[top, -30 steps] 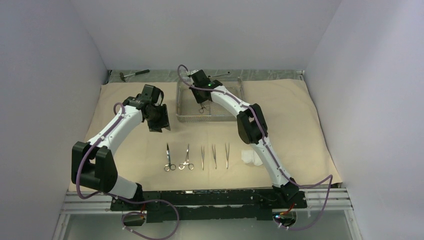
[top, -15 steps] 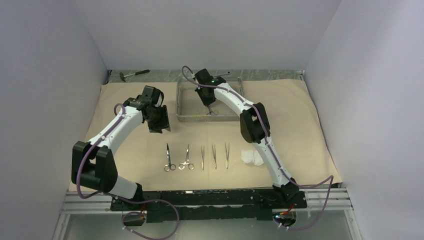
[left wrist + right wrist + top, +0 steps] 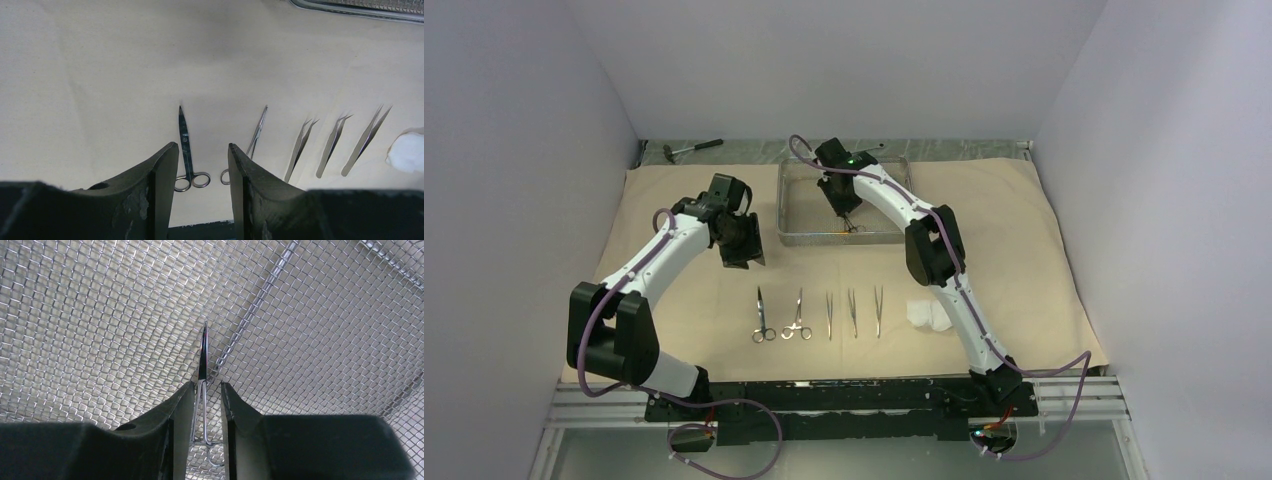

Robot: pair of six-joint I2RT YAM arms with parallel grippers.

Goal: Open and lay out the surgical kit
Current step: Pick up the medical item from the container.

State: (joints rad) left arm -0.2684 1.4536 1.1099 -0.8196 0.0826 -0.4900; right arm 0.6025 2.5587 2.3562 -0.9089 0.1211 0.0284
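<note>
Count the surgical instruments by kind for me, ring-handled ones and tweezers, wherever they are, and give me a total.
Ring-handled instruments: 3 (two on the wrap sheet, one in the mesh tray between the fingers of the right gripper)
Tweezers: 3
Total: 6

- The wire-mesh tray (image 3: 799, 238) stands near the far edge of the worktop; its walls hem the right fingers (image 3: 182, 405) on every side, open only above.
- A clamp (image 3: 202, 360) lies in the narrow gap between those fingers.
- Along the near edge, scissors, a ring-handled clamp (image 3: 763, 315), three tweezers (image 3: 853, 313) and gauze (image 3: 927, 316) form a row with slim gaps.
- Between row and tray the wrap sheet (image 3: 1024, 230) is bare; the left fingers (image 3: 160, 175) hang there, parted.
- A hammer (image 3: 694, 148) occupies the far left corner.
</note>
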